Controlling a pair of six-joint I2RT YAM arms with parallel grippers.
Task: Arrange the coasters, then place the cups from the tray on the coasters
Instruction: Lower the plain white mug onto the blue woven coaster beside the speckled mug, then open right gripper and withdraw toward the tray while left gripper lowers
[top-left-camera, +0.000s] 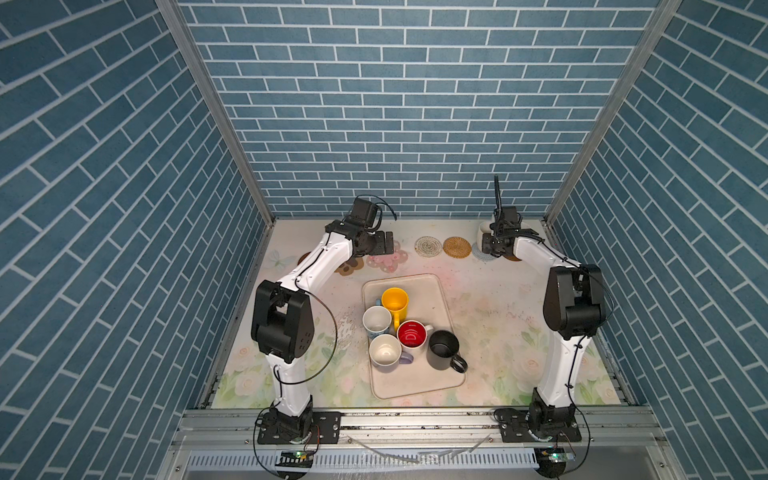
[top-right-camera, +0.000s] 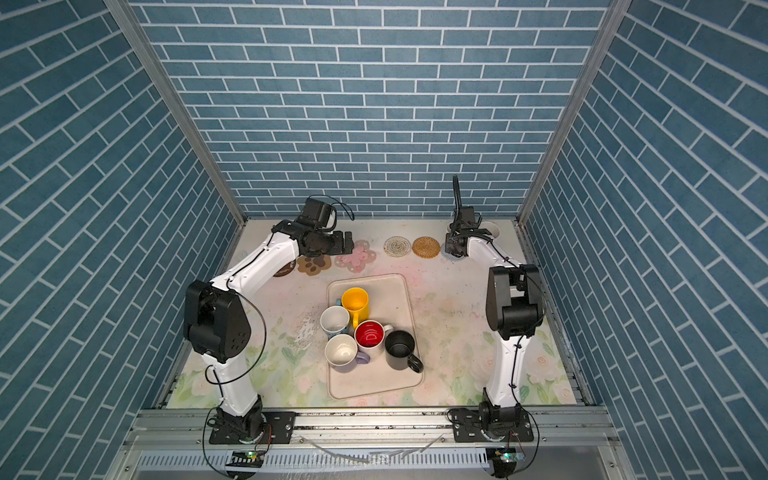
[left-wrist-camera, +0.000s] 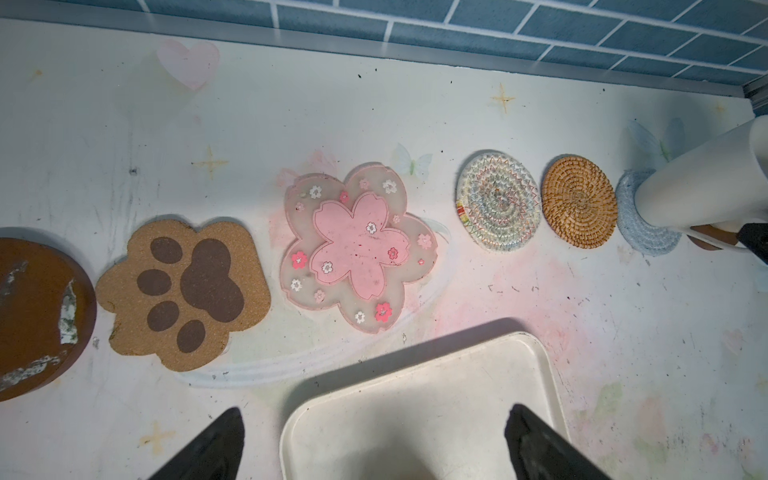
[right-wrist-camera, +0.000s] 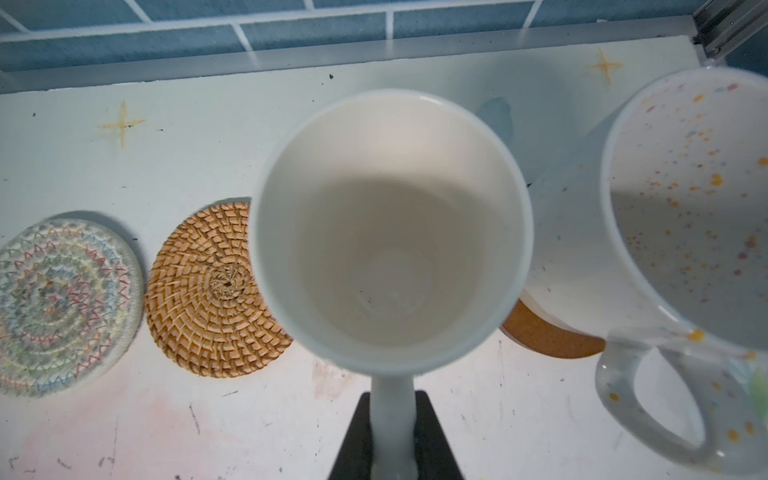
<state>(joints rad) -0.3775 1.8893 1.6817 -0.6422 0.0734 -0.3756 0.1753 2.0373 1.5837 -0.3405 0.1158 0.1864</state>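
My right gripper (right-wrist-camera: 392, 432) pinches a white cup (right-wrist-camera: 390, 232) by its handle.
My arm hides most of it, right of middle in both top views. It covers much of the blue coaster (left-wrist-camera: 640, 232). My left gripper (left-wrist-camera: 376, 415) gapes open by the tray (left-wrist-camera: 415, 374).

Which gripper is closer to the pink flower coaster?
Left. The left gripper hangs open close by the pink flower coaster; the right gripper is at the row's far end, shut on the handle of a white cup.

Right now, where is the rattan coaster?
In a top view the rattan coaster lies in the back row, right of centre, between the patterned round coaster and the pale blue knit coaster.
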